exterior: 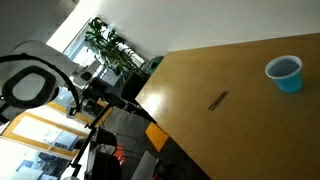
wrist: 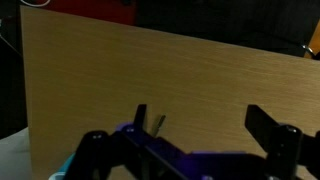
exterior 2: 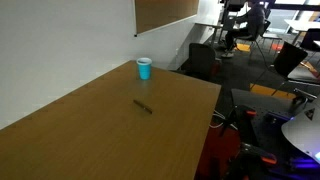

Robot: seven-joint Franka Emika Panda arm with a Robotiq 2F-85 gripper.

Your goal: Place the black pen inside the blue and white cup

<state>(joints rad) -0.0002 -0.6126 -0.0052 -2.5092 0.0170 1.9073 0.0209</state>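
The black pen [exterior: 217,100] lies flat on the wooden table [exterior: 240,140], about in its middle; it also shows in the other exterior view [exterior 2: 143,106]. The blue and white cup [exterior: 285,73] stands upright near a table edge, apart from the pen, and also shows near the far corner [exterior 2: 144,68]. In the wrist view my gripper [wrist: 205,125] is open and empty above the table. The pen [wrist: 159,124] lies just inside the left finger. The cup is partly in the wrist view, at the bottom left edge.
A white wall runs along one side of the table [exterior 2: 60,50]. Office chairs [exterior 2: 205,60] and desks stand beyond the table's far end. Plants [exterior: 110,45] stand by a window. Part of the robot arm [exterior: 25,85] is off the table's edge.
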